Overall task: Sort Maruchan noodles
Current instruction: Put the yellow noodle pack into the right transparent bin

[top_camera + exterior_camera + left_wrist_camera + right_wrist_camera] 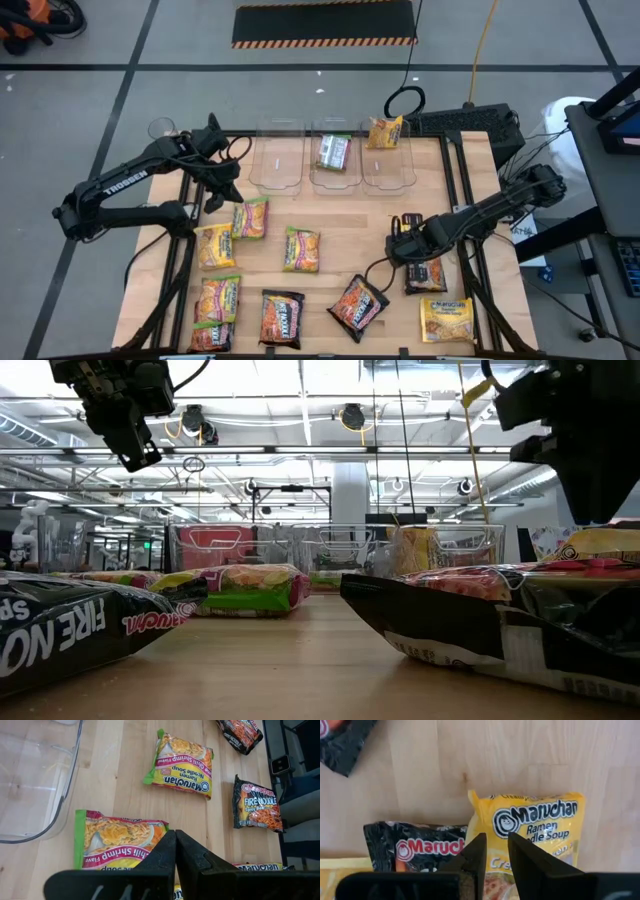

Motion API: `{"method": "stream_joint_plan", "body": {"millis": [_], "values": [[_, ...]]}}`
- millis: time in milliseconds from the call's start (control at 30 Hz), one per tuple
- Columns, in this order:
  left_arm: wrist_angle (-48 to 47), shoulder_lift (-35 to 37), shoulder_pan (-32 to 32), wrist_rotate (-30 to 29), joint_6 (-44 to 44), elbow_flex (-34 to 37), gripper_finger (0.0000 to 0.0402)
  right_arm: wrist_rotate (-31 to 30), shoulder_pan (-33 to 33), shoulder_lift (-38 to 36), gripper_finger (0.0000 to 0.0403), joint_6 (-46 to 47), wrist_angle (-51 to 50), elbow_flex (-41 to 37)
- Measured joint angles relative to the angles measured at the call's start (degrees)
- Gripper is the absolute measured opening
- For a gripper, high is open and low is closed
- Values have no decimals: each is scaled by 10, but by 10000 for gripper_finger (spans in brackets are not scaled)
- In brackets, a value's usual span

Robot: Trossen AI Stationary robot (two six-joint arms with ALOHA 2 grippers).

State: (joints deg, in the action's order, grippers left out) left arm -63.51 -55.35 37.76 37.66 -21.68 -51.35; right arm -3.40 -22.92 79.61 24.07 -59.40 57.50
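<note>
The Maruchan noodles lie scattered flat across the near half of the wooden table point(340, 215), a green-edged packet point(250, 216) at the left and dark ones nearer the front, while one green packet point(334, 152) and one yellow packet point(385, 131) already sit in the clear bins point(281, 160) along the far edge. The left gripper point(212, 200) hangs above the green-edged packet with its fingers pressed together and nothing between them.

The right gripper point(492, 851) hovers partly open above a yellow packet point(535, 827) next to a dark packet point(415, 847) lying on the right side of the table.

These packets look light, with a brittle noodle block inside crinkly, slick film. I judge a hard squeeze across the middle would crack the block, and the film could slip. The sealed end flap seems the best place to grip: thin, flat, and clear of the noodles. A packet held that way will probably dangle and swing, so it wants lowering gently into its bin.
</note>
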Motion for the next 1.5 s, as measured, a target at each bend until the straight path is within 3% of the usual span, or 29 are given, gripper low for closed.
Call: {"method": "stream_joint_plan", "body": {"millis": [267, 1033, 1500], "values": [[0, 0, 0, 0, 1, 0, 8, 37, 12, 0, 73, -19, 30, -8], [-1, 0, 0, 0, 1, 0, 8, 35, 15, 0, 73, -7, 86, -78], [-1, 0, 0, 0, 10, 0, 8, 37, 15, 0, 73, 10, 218, -145]]}}
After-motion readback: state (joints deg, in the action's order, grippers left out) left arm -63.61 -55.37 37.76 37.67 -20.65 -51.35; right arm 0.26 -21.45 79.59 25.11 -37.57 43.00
